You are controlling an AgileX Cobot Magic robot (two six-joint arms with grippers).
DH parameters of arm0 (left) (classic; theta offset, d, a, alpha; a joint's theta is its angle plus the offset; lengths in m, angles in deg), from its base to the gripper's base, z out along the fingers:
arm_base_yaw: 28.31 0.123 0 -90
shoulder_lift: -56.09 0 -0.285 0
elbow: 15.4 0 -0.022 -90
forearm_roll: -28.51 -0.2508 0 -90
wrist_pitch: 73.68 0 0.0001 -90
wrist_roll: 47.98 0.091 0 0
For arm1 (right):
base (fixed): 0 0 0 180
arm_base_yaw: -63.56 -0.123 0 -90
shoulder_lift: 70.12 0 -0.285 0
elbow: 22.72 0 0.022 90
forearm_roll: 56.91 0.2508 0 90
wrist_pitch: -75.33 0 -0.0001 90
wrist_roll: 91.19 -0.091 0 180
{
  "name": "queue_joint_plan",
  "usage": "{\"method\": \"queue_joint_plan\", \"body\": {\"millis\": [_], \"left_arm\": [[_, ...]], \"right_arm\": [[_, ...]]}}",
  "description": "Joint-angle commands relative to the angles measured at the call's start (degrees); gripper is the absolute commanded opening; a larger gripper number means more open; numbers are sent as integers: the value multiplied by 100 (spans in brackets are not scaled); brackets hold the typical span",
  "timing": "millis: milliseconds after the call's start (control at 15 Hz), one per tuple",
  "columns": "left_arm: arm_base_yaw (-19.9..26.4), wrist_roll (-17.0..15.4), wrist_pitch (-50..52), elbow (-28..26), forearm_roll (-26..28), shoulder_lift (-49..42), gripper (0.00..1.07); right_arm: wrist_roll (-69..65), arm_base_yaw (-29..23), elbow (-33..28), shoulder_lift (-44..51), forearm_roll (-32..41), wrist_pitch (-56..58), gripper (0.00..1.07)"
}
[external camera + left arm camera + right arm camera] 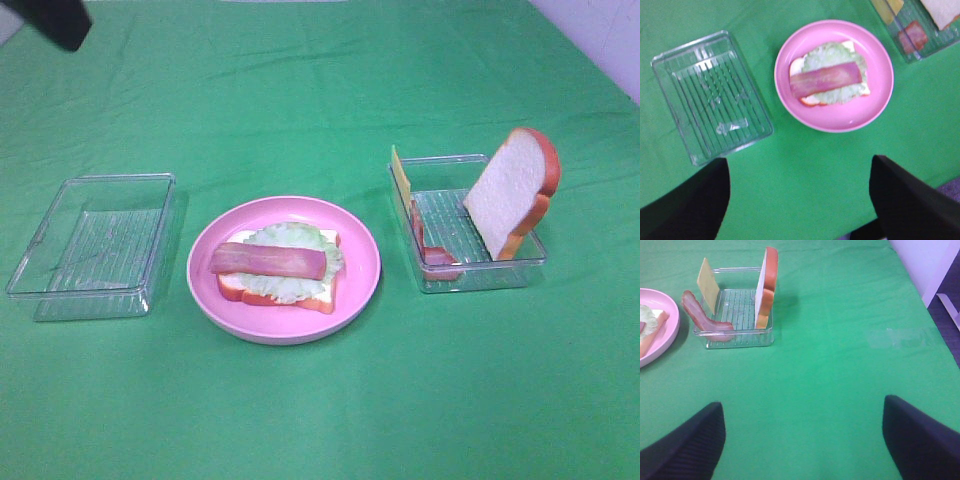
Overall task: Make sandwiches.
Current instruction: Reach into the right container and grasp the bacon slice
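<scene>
A partial sandwich (278,268) lies on the pink plate (360,290): a bread slice, green lettuce and a pink ham strip (266,261) on top. It also shows in the left wrist view (827,80). A second bread slice (513,192) leans upright in the right clear tray (480,275), with a yellow cheese square (400,176) and another ham strip (432,250). My left gripper (800,200) is open and empty, high above the cloth near the plate. My right gripper (802,440) is open and empty, away from the tray (735,337).
An empty clear tray (95,245) sits left of the plate, also in the left wrist view (710,95). A dark part of the left arm (55,20) shows at the top left. Green cloth (320,420) covers the table; its right edge (935,295) is near.
</scene>
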Motion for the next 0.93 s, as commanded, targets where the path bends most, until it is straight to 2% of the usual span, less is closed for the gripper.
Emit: {"method": "queue_joint_plan", "body": {"millis": [67, 133, 200, 400, 533, 600, 733, 933], "left_arm": [[-11, 11, -401, 802, 11, -688, 74], [-11, 11, -401, 1220, 11, -1054, 74], [-11, 17, -378, 1937, -34, -1748, 74], [-11, 275, -390, 2704, -120, -2704, 74], [-11, 298, -384, 3254, -126, -3524, 74], [-11, 298, -361, 3713, -126, -4280, 74], [-11, 298, -92, 4257, -166, -5220, 74], [-11, 292, -17, 4756, -355, -6285, 74]], "right_arm": [[92, 17, -23, 63, -6, -63, 80], [92, 17, -23, 63, -6, -63, 80], [92, 17, -23, 63, -6, -63, 80], [92, 17, -23, 63, -6, -63, 80], [92, 17, -23, 63, -6, -63, 80], [92, 17, -23, 63, -6, -63, 80], [92, 17, -23, 63, -6, -63, 80], [92, 17, -11, 46, -6, -86, 80]]}}
